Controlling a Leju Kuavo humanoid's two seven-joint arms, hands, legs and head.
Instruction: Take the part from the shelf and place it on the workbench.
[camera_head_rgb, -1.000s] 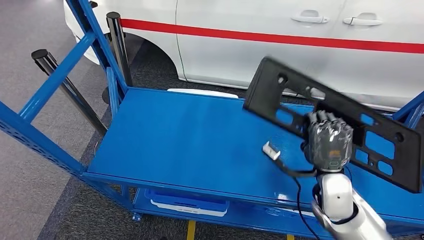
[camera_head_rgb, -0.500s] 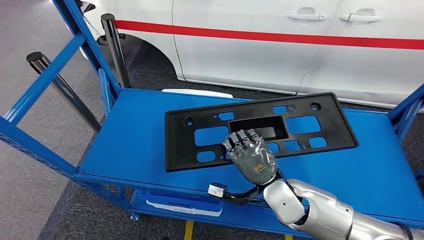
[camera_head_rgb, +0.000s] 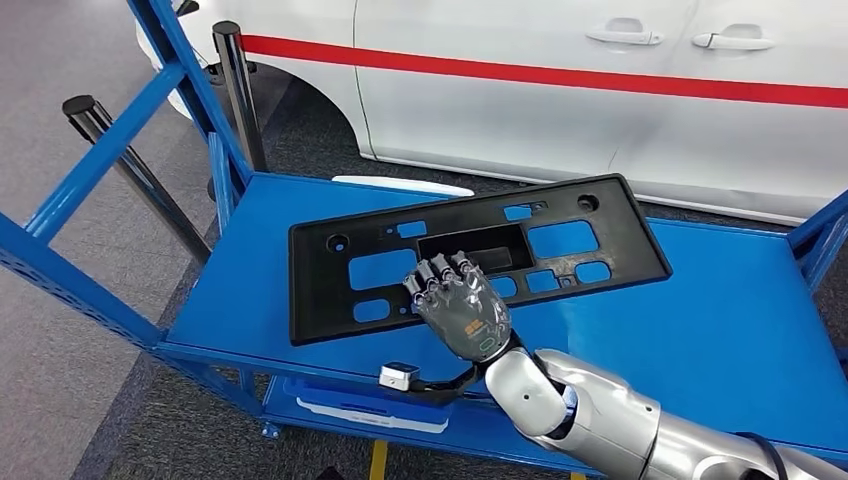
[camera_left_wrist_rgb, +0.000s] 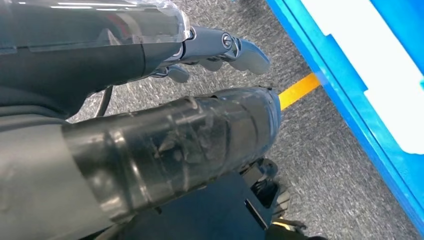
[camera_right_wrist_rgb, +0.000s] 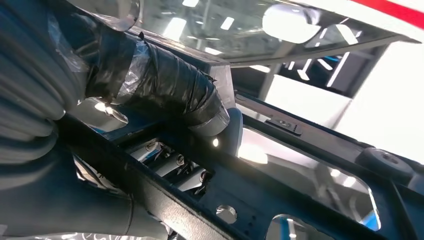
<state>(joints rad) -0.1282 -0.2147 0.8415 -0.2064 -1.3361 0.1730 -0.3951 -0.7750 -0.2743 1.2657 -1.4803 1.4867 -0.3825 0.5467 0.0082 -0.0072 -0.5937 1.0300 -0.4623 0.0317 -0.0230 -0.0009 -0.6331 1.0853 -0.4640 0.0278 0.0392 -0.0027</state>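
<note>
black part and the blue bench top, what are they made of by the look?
Black part: likely moulded plastic, matte; thin, with moulded cutouts and raised ribs, dull sheen. Right hand holds it. Blue workbench: looks like painted sheet metal, smooth semi-gloss; soft reflections, folded front edge.

Silver right arm (camera_head_rgb: 620, 425), dark grey hand (camera_head_rgb: 462, 312) (film-wrapped), black cable (camera_head_rgb: 445, 390), small silver connector (camera_head_rgb: 399, 376)

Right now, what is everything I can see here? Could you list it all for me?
licence-plate bracket: one, black, lying on the blue table, held at its near edge.
table: one, blue, steel-framed.
tray: one, blue with white edge, on the lower shelf.
car: one, white with red stripe, behind the table.
posts: two, black, at the far left.
floor line: one, yellow.
right hand: grips the bracket.
left hand: hangs over the floor.
</note>
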